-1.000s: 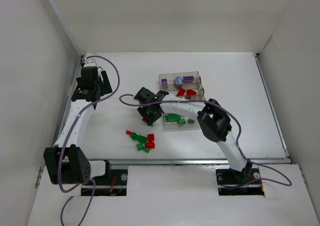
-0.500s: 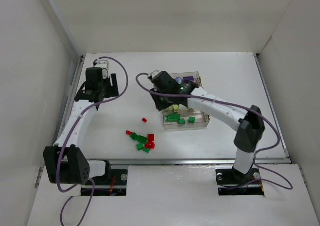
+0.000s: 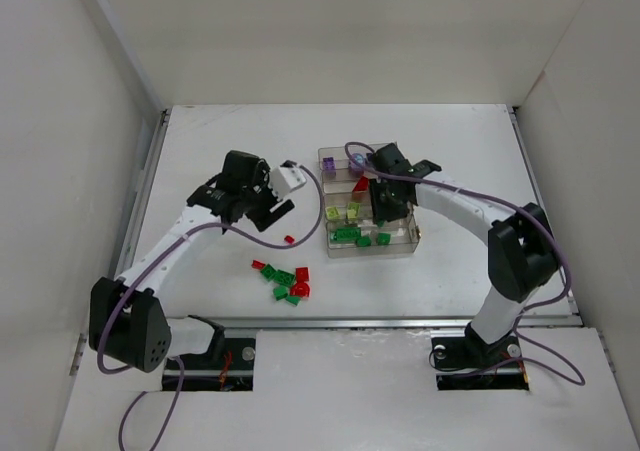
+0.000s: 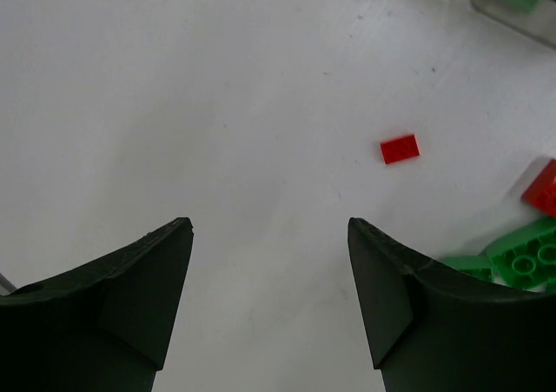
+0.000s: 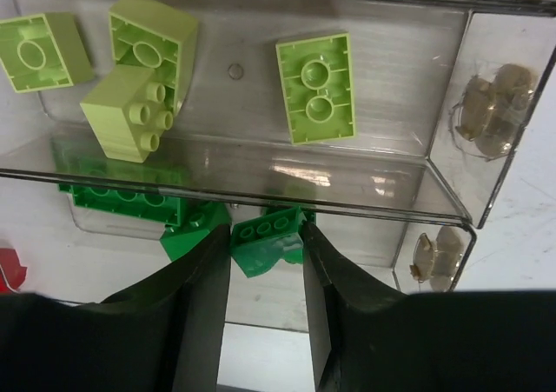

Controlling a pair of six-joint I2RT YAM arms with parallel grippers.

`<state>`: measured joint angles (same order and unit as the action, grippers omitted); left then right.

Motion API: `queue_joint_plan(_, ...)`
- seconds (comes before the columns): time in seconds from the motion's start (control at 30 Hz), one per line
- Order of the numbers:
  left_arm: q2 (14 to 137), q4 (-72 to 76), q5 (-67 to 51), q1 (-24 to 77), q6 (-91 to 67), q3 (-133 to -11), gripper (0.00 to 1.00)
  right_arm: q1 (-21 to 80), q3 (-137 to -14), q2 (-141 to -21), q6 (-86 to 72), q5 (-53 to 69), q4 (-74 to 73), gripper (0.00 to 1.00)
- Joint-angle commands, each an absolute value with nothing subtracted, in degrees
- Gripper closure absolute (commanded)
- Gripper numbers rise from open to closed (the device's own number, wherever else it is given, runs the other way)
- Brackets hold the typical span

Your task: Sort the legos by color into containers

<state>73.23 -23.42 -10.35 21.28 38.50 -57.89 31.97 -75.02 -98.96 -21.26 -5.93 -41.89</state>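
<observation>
Tray (image 5: 391,70) holds lime bricks (image 5: 315,88); right gripper (image 5: 266,232) pinches green brick (image 5: 263,244).

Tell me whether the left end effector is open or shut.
Open. In the left wrist view the left end effector has its fingers wide apart, with only white table showing between them.

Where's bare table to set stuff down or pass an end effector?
Free: white table behind the clear divided plastic tray, and right of it. Crowded: loose green and red bricks front centre, lone small red brick by the left end effector.
</observation>
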Motion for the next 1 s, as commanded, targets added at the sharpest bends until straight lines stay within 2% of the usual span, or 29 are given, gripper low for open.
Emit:
queue_joint_plan(0.0,72.7,-26.7,-16.0,22.1,53.4,-56.4,0.31,32.2,-73.4,-96.0,-23.0,-4.7,-38.6,0.86)
queue_joint_plan(0.07,73.2,-26.7,-17.3,22.7,57.2,-54.9,0.31,31.6,-71.6,-94.7,-23.0,-4.0,-37.2,0.83)
queue_joint_plan(0.1,73.7,-27.8,-20.4,23.3,64.2,-54.8,0.32,31.6,-71.5,-94.7,-23.0,-4.0,-37.2,0.81)
queue_joint_plan(0.2,74.4,-34.0,-25.6,23.9,75.9,-54.2,0.34,31.1,-70.3,-94.1,-23.0,-3.5,-37.2,0.67)
queue_joint_plan(0.23,75.1,-34.0,-27.3,23.9,77.9,-54.2,0.34,31.1,-70.3,-94.1,-23.0,-2.8,-37.2,0.62)
queue_joint_plan(0.27,75.7,-34.0,-27.9,24.4,79.1,-54.2,0.34,31.1,-70.3,-93.4,-23.0,-2.8,-37.2,0.48)
queue_joint_plan(0.33,77.7,-34.0,-27.9,25.1,81.8,-54.2,0.32,31.1,-69.8,-92.7,-23.0,-2.8,-37.2,0.41)
queue_joint_plan(0.37,78.4,-33.4,-27.9,25.1,84.0,-53.7,0.32,31.1,-69.8,-92.0,-23.0,-2.8,-37.2,0.34)
queue_joint_plan(0.4,79.0,-32.9,-27.3,25.7,84.0,-53.7,0.32,31.1,-69.3,-92.0,-23.0,-2.8,-37.2,0.23)
queue_joint_plan(0.47,80.9,-31.4,-26.8,27.2,84.6,-53.7,0.32,31.1,-69.3,-90.8,-23.0,-2.8,-37.7,0.15)
queue_joint_plan(0.77,87.6,-27.7,-22.9,30.9,88.1,-53.6,0.32,25.1,-72.3,-83.9,-21.6,-6.5,-41.7,0.12)
queue_joint_plan(0.97,92.3,-28.3,-19.8,30.9,89.3,-55.0,0.42,20.8,-71.4,-83.3,-19.1,-7.1,-42.7,0.15)
